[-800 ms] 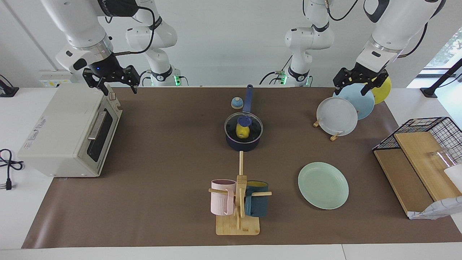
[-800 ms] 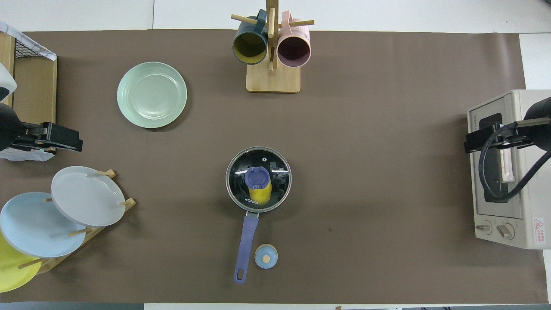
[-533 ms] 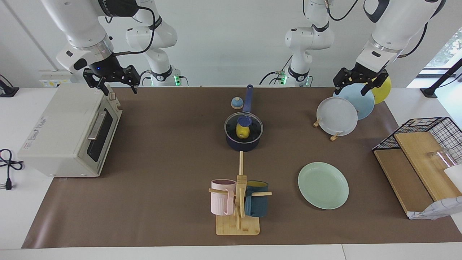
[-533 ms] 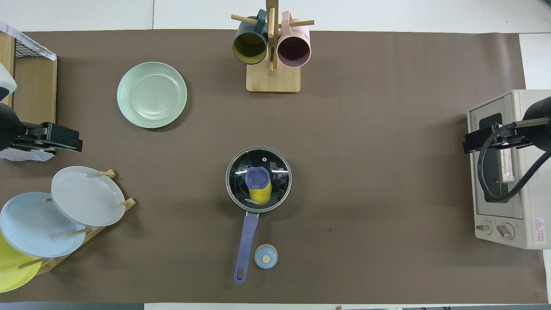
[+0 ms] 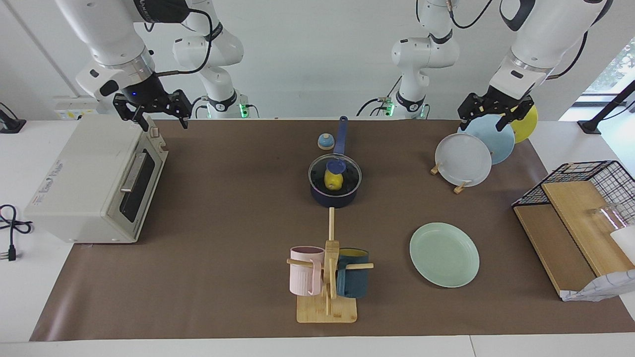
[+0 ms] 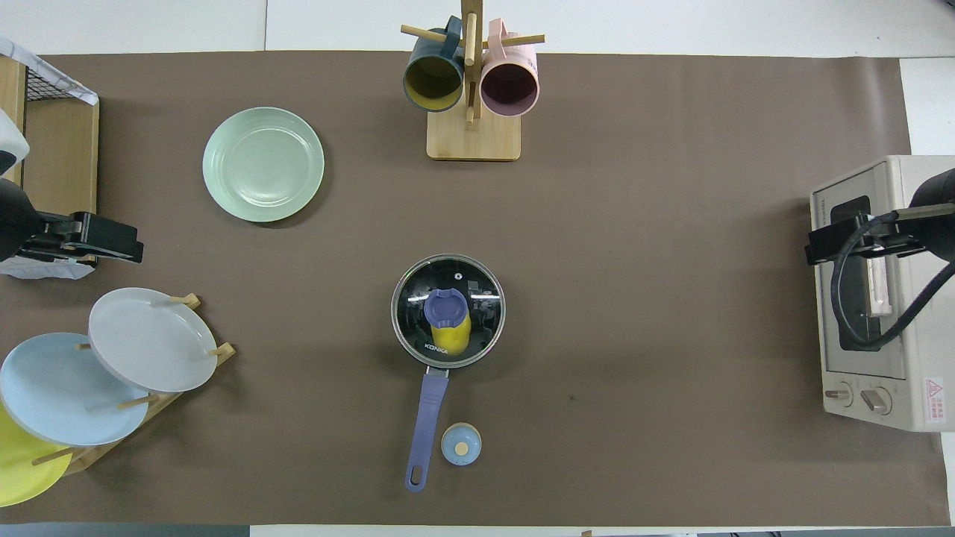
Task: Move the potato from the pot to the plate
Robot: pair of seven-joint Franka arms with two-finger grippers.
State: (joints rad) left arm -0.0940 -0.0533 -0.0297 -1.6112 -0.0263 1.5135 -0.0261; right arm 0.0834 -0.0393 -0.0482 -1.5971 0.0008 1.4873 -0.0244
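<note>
One potato (image 5: pixel 333 181) sits in the single lidded pot (image 5: pixel 335 194) at mid-table; one mint plate (image 5: pixel 444 254) lies bare. Three plates (image 5: pixel 463 159) stand racked and two mugs (image 5: pixel 307 270) hang. Left gripper (image 5: pixel 496 113) and right gripper (image 5: pixel 152 110) hover, fingers spread.

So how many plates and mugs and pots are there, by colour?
Plates: 4 - mint-green plate, grey-white plate, light blue plate, yellow plate
Mugs: 2 - pink mug, dark teal mug
Pots: 1 - navy pot, glass lid on, potato inside
Total: 7
</note>
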